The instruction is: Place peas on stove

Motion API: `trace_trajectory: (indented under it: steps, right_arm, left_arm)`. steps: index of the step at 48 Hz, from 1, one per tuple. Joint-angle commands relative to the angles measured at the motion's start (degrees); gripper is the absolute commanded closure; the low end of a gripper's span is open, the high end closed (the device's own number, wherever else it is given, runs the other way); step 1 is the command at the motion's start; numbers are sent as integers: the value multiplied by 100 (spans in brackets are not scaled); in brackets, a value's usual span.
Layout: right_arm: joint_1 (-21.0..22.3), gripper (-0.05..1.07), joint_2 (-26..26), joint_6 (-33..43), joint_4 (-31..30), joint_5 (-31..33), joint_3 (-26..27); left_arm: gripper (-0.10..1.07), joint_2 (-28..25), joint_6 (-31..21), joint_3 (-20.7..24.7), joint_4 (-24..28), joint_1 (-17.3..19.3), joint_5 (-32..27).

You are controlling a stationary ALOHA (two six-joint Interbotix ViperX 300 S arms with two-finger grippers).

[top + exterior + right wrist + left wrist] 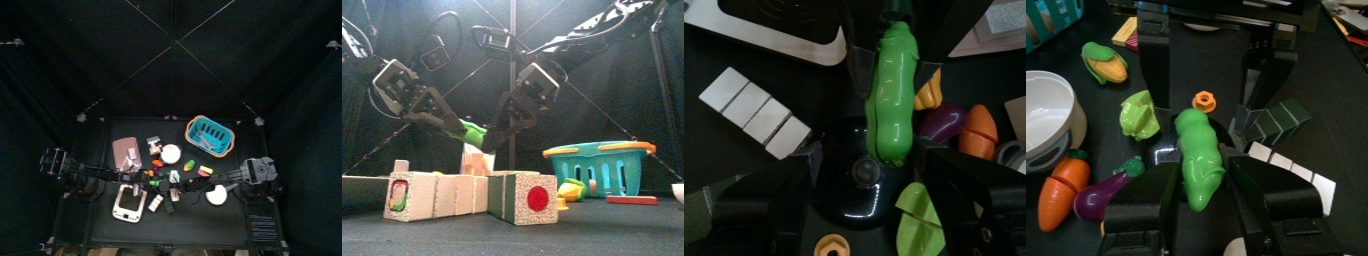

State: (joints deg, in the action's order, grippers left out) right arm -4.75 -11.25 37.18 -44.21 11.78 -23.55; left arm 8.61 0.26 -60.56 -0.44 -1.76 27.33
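Observation:
The green pea pod (1197, 160) is in the air between both arms, above the table's middle. My left gripper (1201, 185) is shut on its lower half. My right gripper (885, 175) faces it with its jaws wide apart on either side of the pod's (891, 90) other end, not closed. In the front view the pod (473, 131) hangs above the wooden toy blocks, with the left gripper (462, 128) and the right gripper (502, 135) meeting over them. The stove (130, 203) lies at the table's front left.
A teal basket (207, 130) stands at the back right and a white bowl (218, 195) at the right front. A pink board (128, 152) lies behind the stove. Toy corn (1102, 62), a carrot (1064, 188), an eggplant (1109, 192) and a green leaf (1140, 112) lie below.

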Motion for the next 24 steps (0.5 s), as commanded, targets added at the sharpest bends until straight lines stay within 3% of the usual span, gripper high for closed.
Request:
trace_trajectory:
  steps: [1,13,24]
  right_arm:
    - [-9,3,299,0,9,-9,97]
    - [-9,4,334,0,9,-35,53]
    - [-9,4,334,9,88,-35,18]
  left_arm:
    - [28,79,0,44,0,18,53]
    - [28,431,0,-105,-18,35,-44]
    - [28,976,-44,-536,-141,-53,-272]
